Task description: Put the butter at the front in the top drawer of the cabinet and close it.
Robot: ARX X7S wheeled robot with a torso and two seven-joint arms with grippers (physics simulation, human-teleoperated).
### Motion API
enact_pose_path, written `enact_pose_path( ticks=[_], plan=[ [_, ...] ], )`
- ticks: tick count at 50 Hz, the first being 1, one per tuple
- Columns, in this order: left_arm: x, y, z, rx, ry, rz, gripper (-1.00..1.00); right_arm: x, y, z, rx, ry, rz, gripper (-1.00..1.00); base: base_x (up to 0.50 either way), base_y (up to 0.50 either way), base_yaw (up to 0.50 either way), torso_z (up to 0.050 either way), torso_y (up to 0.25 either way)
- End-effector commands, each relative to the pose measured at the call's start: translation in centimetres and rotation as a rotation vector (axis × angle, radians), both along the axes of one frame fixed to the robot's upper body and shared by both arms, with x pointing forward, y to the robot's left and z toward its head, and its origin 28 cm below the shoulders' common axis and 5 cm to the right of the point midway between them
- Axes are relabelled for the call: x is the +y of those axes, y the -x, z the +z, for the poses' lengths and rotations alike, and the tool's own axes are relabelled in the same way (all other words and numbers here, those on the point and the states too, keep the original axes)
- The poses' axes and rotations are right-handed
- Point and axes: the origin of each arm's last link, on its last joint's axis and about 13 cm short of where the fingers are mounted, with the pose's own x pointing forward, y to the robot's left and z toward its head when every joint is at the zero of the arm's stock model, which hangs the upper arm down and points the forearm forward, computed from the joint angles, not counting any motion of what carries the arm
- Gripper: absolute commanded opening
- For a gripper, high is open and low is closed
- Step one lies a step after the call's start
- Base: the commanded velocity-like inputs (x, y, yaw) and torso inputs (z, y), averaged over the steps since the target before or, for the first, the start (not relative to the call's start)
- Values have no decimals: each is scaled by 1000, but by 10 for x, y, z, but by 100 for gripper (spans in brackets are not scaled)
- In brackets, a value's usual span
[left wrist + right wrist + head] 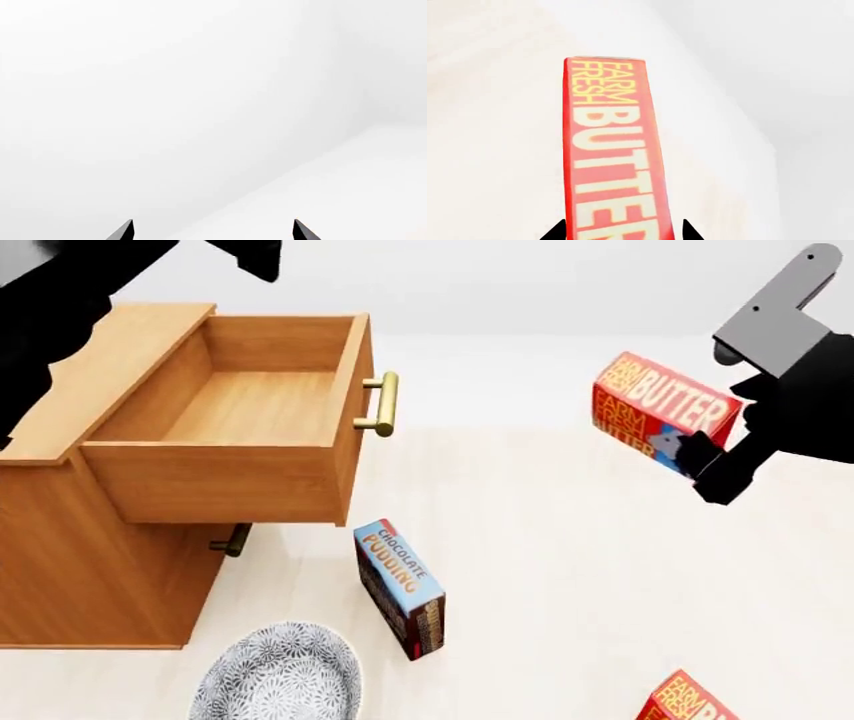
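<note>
My right gripper (pixel 697 455) is shut on a red butter carton (pixel 661 412) and holds it tilted in the air, right of the cabinet (pixel 80 570). In the right wrist view the butter (pixel 610 150) lies between the fingertips of the gripper (pixel 624 232). A second, identical butter carton (pixel 687 702) lies at the bottom right edge of the head view. The top drawer (pixel 220 475) is pulled out and empty, and its brass handle (pixel 384 405) faces right. My left gripper (pixel 213 230) is open and empty and sees only white. My left arm shows dark at the head view's top left.
A chocolate pudding box (pixel 398 585) stands on the pale floor below the drawer's front. A patterned grey bowl (pixel 280 680) sits in front of the cabinet. The lower drawer's small handle (pixel 234 540) shows under the open drawer.
</note>
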Motion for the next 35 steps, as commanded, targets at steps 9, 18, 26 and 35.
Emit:
enact_pose_path(
  ticks=[9,18,26,35],
  plan=[
    [0,8,-6,-41,-139,-80,100,6,27,52,-237,245,34,-100,0,0,0,0,1],
    [-1,6,-12,-46,-204,-132,100,8,42,62,-361,394,98,-100,0,0,0,0,2],
    [-5,8,-19,-62,-301,-214,100,11,50,69,-488,532,164,-100,0,0,0,0,1],
    [-10,15,-25,-55,-388,-280,100,14,57,71,-568,610,212,-100,0,0,0,2,1]
  ],
)
